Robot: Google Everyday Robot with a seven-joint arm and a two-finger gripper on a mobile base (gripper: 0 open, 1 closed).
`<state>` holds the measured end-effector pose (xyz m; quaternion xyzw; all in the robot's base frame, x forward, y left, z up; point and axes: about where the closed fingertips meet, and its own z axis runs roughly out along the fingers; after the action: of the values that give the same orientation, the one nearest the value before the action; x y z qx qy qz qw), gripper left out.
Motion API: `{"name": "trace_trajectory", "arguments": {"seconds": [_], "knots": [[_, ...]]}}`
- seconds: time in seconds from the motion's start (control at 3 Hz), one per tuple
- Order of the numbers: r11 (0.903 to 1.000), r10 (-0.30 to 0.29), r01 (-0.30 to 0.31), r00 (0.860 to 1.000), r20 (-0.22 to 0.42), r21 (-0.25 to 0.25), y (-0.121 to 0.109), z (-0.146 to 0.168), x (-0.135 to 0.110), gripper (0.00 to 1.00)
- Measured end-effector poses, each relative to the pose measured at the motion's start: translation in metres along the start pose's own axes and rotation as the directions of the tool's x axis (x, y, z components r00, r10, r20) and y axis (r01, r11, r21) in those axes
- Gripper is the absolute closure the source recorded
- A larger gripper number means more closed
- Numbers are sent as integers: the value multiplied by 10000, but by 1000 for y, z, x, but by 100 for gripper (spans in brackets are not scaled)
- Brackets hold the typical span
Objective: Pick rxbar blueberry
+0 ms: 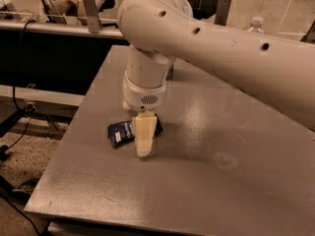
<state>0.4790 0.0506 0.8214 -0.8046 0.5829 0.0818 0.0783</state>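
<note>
Grey, speckled table (221, 195) fills most of the camera view, with its surface dully reflective.

Far left, off the table: a black cable (19, 77) hangs down toward the speckled floor (24, 156). A pale bench rail (49, 27) runs behind it along the far edge, and an upright metal post (91, 9) stands on that rail.

Left of centre, on the table: rxbar blueberry (120, 132), a dark navy wrapper with white lettering. It lies flat and slightly skewed, well in from the left edge. Its left half is in plain sight. Its right portion is covered by the gripper, and a dark corner shows again just past the gripper's right side.

Centre: gripper (142, 149), cream-coloured, points straight down below the white cylindrical wrist housing (145, 90). It stands directly in front of the bar from this angle, with its tip low by the bar's near edge. Contact with the bar or the table cannot be made out. Whether the jaws are parted or closed: cannot tell; nothing is seen held.

Right: the white robot arm (236, 58) runs across the upper frame and blocks the far side of the table. A faint round smudge (225, 160) marks the bare surface. The top of a clear plastic bottle (256, 23) shows above the arm.
</note>
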Motion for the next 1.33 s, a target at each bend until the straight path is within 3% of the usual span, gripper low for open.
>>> {"name": "trace_trajectory", "arguments": {"seconds": [1.0, 1.33], "knots": [[9996, -97, 94, 9999, -133, -255, 2, -8, -3, 87], [9993, 307, -305, 9995, 104, -235, 0, -14, 7, 100]]}}
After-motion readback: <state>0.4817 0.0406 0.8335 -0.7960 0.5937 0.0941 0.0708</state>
